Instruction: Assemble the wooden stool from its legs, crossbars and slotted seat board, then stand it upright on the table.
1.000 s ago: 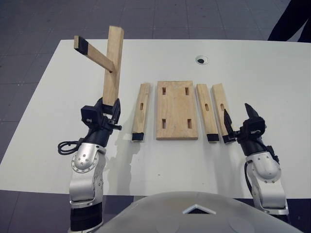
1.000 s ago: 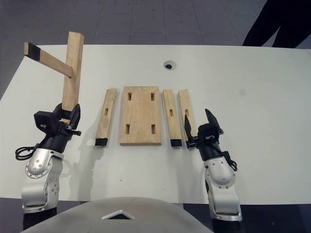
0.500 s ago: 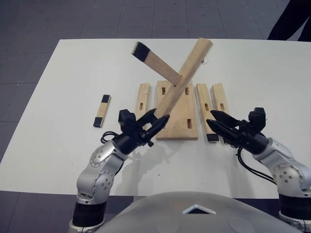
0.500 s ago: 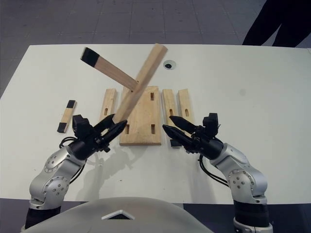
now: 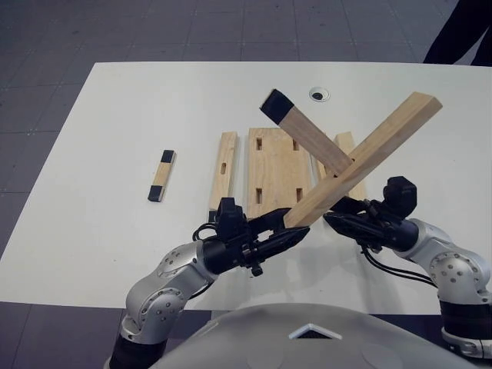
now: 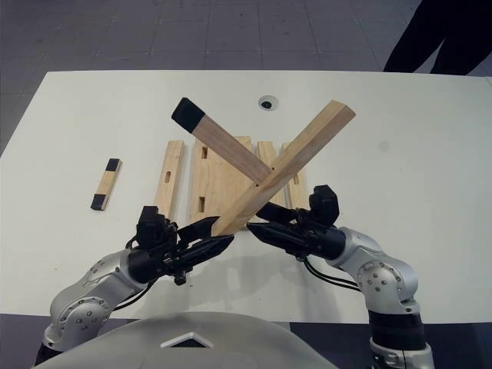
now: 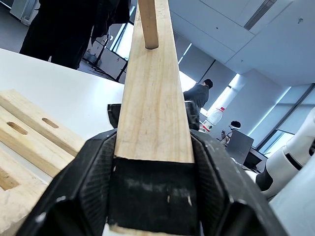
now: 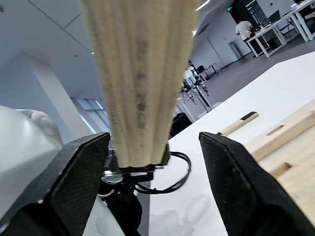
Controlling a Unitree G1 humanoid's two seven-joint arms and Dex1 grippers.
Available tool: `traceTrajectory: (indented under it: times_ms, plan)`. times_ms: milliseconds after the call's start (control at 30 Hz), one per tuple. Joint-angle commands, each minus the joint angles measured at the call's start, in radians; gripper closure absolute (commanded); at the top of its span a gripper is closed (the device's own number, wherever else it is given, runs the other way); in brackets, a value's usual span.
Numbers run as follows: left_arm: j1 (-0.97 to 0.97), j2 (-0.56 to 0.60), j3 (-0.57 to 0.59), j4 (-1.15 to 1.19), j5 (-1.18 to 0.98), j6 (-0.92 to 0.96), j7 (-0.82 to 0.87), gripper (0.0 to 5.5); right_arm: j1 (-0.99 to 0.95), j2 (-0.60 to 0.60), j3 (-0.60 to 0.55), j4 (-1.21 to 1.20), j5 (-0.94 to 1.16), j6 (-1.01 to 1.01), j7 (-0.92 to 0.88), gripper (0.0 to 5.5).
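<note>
My left gripper (image 5: 290, 233) is shut on the black-capped end of a wooden leg (image 5: 369, 150), held low over the table's front and tilted up to the right. A crossbar (image 5: 307, 134) with a black tip sticks out of that leg toward the far left. My right gripper (image 5: 338, 221) is open, its fingers (image 8: 236, 182) standing wide on either side of the leg near the left gripper (image 7: 152, 152). The slotted seat board (image 5: 270, 165) lies flat in the middle. One loose leg (image 5: 224, 165) lies to its left, and two more legs (image 5: 346, 142) lie to its right, partly hidden.
A short crossbar (image 5: 161, 175) with black ends lies by itself on the left of the white table (image 5: 92, 154). A round cable hole (image 5: 318, 94) sits near the table's far edge. The table's right side is bare.
The left arm has swung the leg and crossbar further right and slightly higher, tilting it more. The right gripper has moved left, so its open fingers now straddle the leg.
</note>
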Motion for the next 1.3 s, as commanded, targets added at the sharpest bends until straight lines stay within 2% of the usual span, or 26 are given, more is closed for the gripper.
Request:
traceTrajectory:
  times_ms: [33,100,400,467,1033,1233,1300]
  plan:
    - [-0.01,0.01,0.004,-0.004,-0.019,-0.001,-0.006,3.41,0.03,-0.049,-0.019,-0.011,0.02,0.014,0.086,2.17]
    - [-0.014,0.008,0.012,-0.003,-0.031,-0.002,-0.002,3.41,0.035,-0.058,-0.021,0.009,0.002,0.004,0.109,2.17]
    - [0.001,0.011,0.001,-0.013,-0.026,-0.014,-0.007,3.41,0.023,-0.035,-0.019,0.006,-0.029,-0.015,0.073,0.64]
    - [0.003,0.011,-0.001,-0.012,-0.022,-0.017,-0.008,3.41,0.02,-0.027,-0.019,-0.001,-0.03,-0.017,0.054,0.55]
    - [-0.009,-0.029,-0.034,0.017,0.032,-0.091,0.003,3.41,-0.08,0.102,0.005,-0.059,0.07,0.023,-0.228,0.55]
    - [-0.019,-0.045,-0.045,0.032,0.051,-0.106,0.006,3.41,-0.101,0.122,0.003,-0.053,0.079,0.018,-0.274,1.41]
    - [-0.021,-0.049,-0.045,0.042,0.058,-0.11,0.007,3.41,-0.104,0.127,0.005,-0.064,0.084,0.018,-0.283,1.86]
